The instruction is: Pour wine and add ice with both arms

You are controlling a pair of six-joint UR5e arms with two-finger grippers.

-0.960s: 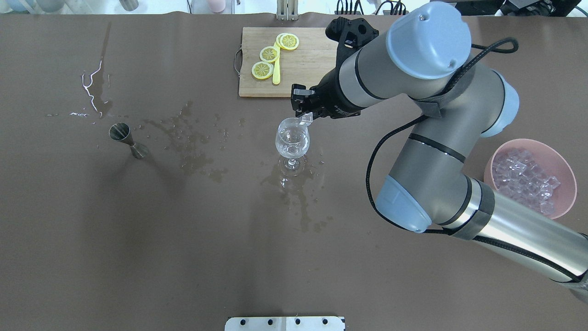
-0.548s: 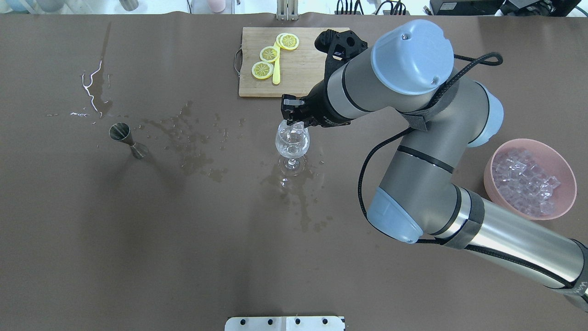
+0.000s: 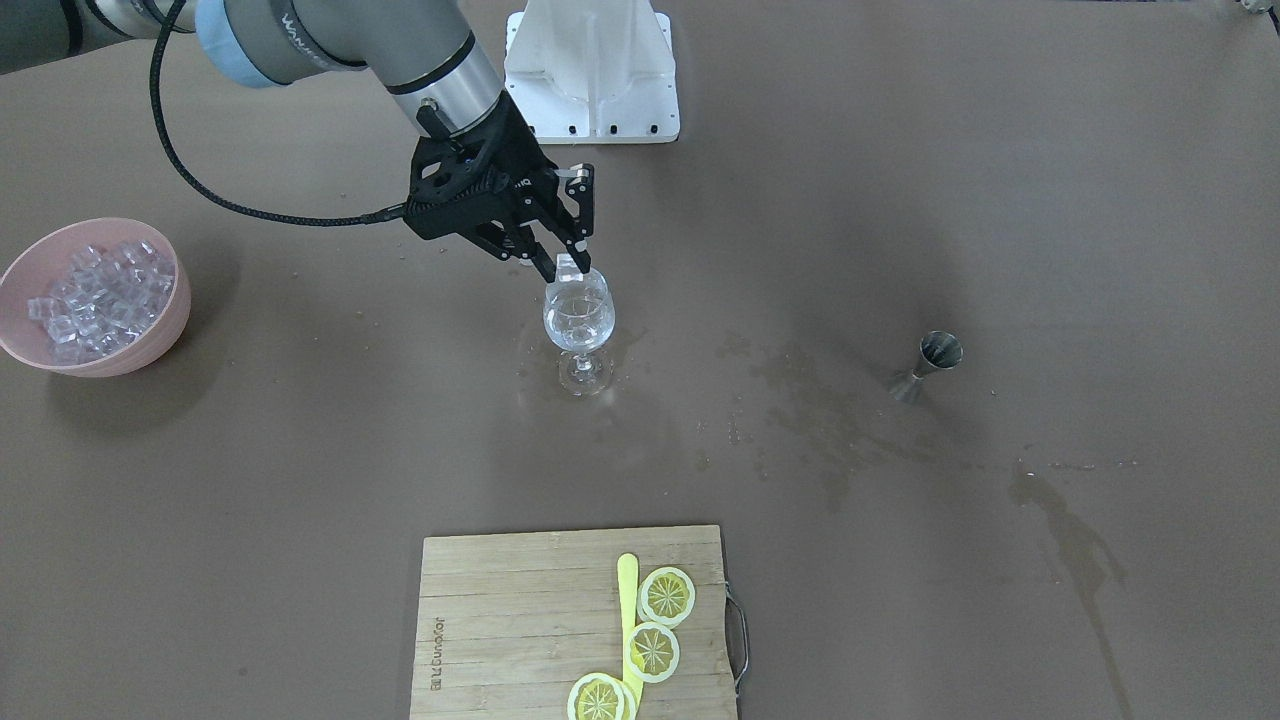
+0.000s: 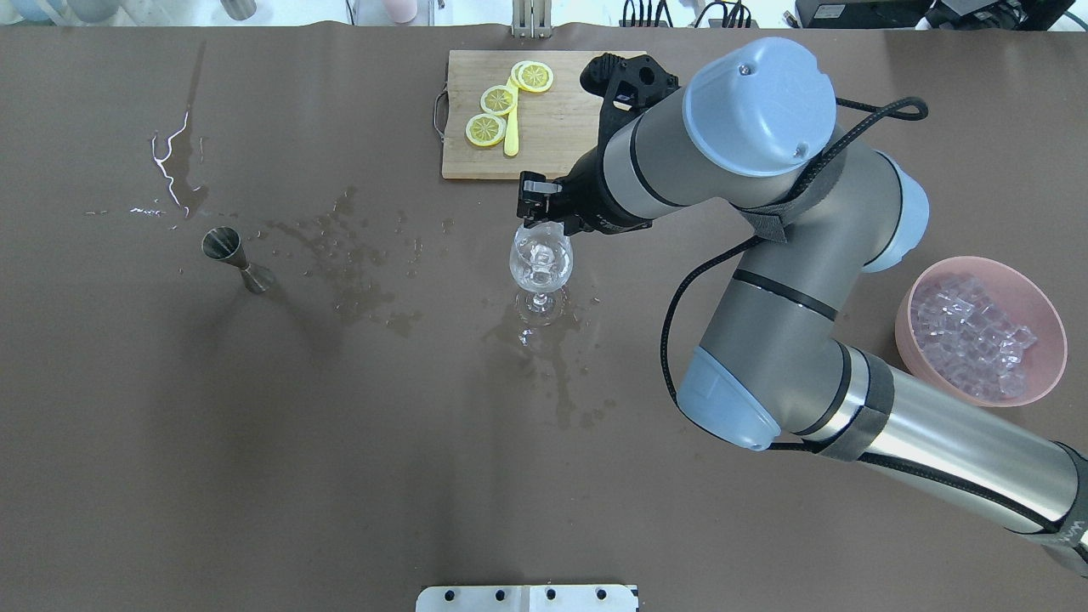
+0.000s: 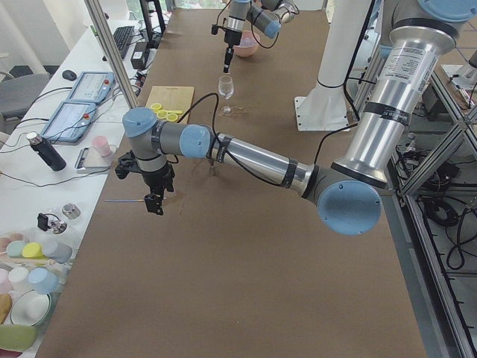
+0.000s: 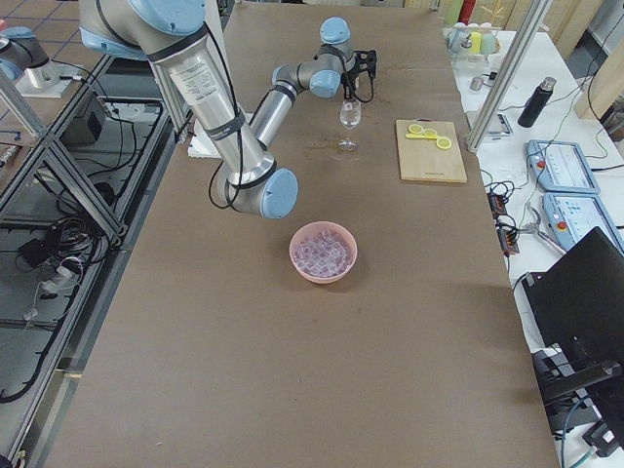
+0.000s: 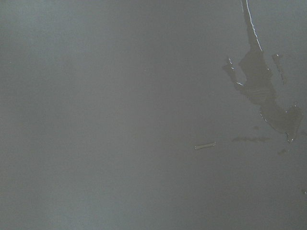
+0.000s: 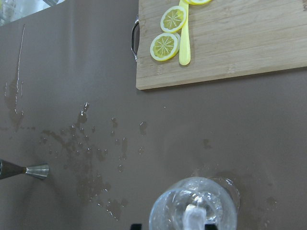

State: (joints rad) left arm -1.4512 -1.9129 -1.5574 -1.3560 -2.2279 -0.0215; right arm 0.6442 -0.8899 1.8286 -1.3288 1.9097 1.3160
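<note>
The wine glass (image 4: 541,263) stands mid-table with a little clear wine (image 3: 578,328) in its bowl. My right gripper (image 4: 546,223) hangs just above its rim, tilted and open. One ice cube (image 8: 194,218) shows at the glass mouth, free of the left fingertip and close beside the right one. More ice (image 4: 969,331) fills the pink bowl (image 4: 1056,348) at the right. My left gripper (image 5: 153,203) hovers well above the table's left end. It shows only in the exterior left view, and it is open. The left wrist view holds only wet table.
A steel jigger (image 4: 223,245) stands left of the glass. Spill patches (image 4: 357,255) lie between them and under the glass. A wooden cutting board (image 4: 578,127) with lemon slices (image 4: 499,99) sits at the far edge behind the right gripper.
My right gripper carried an ice cube leftward from beside the glass rim to over its mouth. The cube is still at the fingertips, at the rim of the glass.
</note>
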